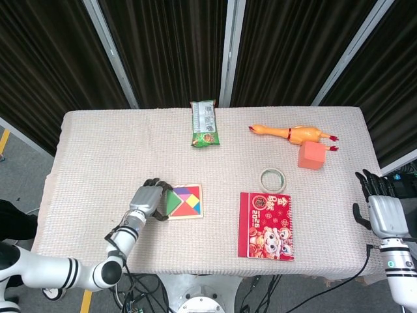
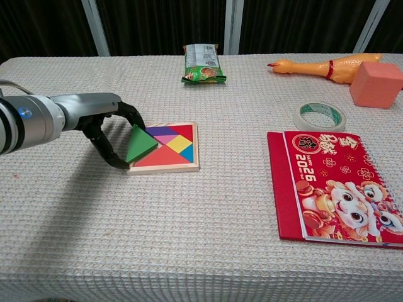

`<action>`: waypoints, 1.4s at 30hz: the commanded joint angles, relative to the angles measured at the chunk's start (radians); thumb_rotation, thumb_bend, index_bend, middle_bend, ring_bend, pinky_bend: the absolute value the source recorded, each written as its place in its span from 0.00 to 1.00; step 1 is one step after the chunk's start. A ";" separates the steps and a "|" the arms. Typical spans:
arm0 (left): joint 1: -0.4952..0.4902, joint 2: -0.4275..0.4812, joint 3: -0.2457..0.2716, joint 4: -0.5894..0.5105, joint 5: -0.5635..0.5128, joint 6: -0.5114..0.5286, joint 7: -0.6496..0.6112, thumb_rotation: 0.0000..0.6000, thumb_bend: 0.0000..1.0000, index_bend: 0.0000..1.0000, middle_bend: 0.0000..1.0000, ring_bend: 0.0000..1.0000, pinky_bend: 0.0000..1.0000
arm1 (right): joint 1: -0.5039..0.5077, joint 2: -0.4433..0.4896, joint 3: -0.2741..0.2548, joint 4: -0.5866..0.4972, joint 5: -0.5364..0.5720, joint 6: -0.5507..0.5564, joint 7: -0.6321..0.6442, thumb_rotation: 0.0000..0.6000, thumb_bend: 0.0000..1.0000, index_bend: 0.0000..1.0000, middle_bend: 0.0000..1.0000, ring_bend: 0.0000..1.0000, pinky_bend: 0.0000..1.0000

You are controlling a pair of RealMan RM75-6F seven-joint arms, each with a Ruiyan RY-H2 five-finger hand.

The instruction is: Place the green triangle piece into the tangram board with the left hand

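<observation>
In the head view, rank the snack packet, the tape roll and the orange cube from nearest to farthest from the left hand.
From the left hand:
1. Snack packet, at the table's far edge, middle.
2. Tape roll, right of centre, above the red calendar.
3. Orange cube, far right, beside the rubber chicken.
</observation>
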 commanded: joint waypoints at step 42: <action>0.015 0.035 -0.009 -0.041 0.050 -0.045 -0.046 1.00 0.17 0.11 0.13 0.00 0.00 | 0.000 0.002 0.003 0.006 0.009 -0.006 0.003 1.00 0.45 0.00 0.00 0.00 0.00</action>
